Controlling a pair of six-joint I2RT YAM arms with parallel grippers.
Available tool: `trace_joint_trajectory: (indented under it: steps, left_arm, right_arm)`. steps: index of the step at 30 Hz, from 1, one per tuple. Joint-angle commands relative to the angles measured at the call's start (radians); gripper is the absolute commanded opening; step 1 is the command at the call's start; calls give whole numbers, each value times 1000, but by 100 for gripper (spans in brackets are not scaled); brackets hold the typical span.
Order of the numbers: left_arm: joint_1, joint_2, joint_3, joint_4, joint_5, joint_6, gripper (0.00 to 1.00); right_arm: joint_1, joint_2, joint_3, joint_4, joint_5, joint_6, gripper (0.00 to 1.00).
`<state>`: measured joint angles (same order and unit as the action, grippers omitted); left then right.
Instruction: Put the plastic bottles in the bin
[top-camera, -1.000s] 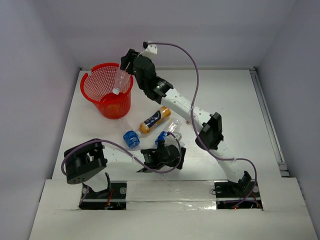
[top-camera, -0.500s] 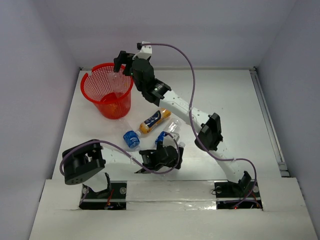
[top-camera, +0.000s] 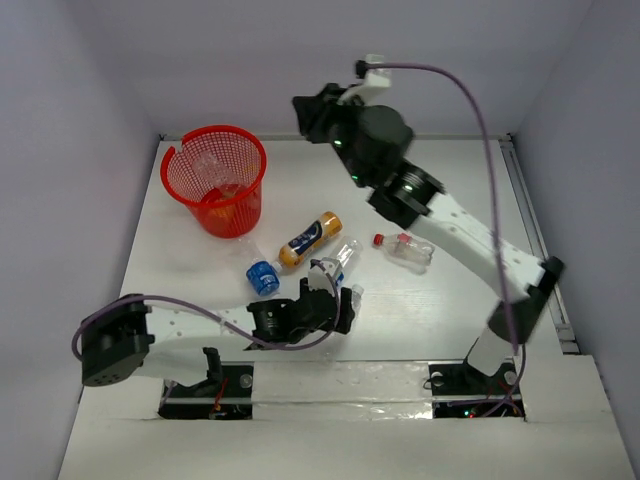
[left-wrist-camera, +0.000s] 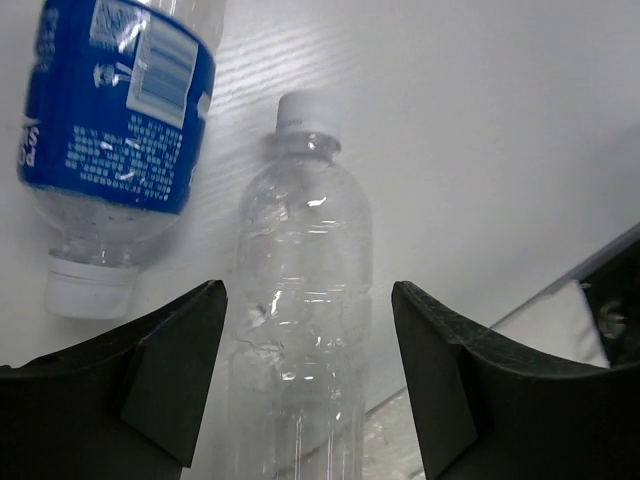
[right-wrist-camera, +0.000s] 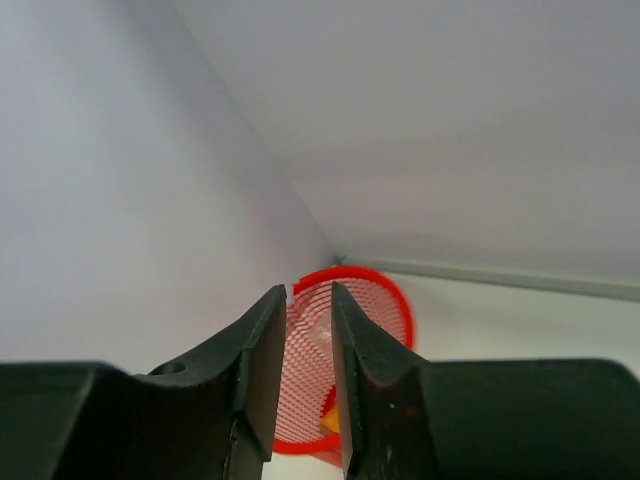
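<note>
Straddling a clear white-capped bottle (left-wrist-camera: 302, 215), left pincer (left-wrist-camera: 308, 292), jaws apart

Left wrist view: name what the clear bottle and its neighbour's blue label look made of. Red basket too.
Clear bottle: thin transparent plastic, glossy; the table shows through and its ribs catch highlights.
Blue label: shiny printed film, probably plastic, lying smooth with crisp print.
Red basket: moulded plastic by the look, its wall an even open lattice under a solid rim.

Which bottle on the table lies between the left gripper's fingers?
The unlabelled clear bottle with the white cap lies between the left gripper's open fingers; the blue-labelled bottle beside it lies outside them.
</note>
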<state>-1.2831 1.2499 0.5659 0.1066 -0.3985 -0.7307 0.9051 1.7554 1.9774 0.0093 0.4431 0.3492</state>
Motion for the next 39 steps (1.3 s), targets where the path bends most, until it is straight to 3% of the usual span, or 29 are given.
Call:
trace_joint_trajectory:
  steps: [1, 5, 10, 13, 22, 39]
  left_arm:
    - [-5, -107, 35, -5, -45, 8, 64]
    - [-5, -162, 98, -33, -40, 45, 64]
    - [-5, -14, 245, -218, -51, 42, 72]
    - [-5, 65, 267, -240, -42, 45, 74]
    - [-5, 246, 345, -381, -189, -12, 79]
    - [-15, 347, 296, -226, -46, 31, 74]
  right_arm:
    - [8, -252, -194, 47, 58, -55, 30]
    - [8, -499, -455, 29, 135, -49, 36]
    - [8, -695, -681, -41, 171, -3, 51]
    - [-3, -769, -756, -75, 166, 17, 53]
    - [-3, -885, -850, -146, 132, 36, 56]
    - [-12, -890, -894, -170, 149, 56, 58]
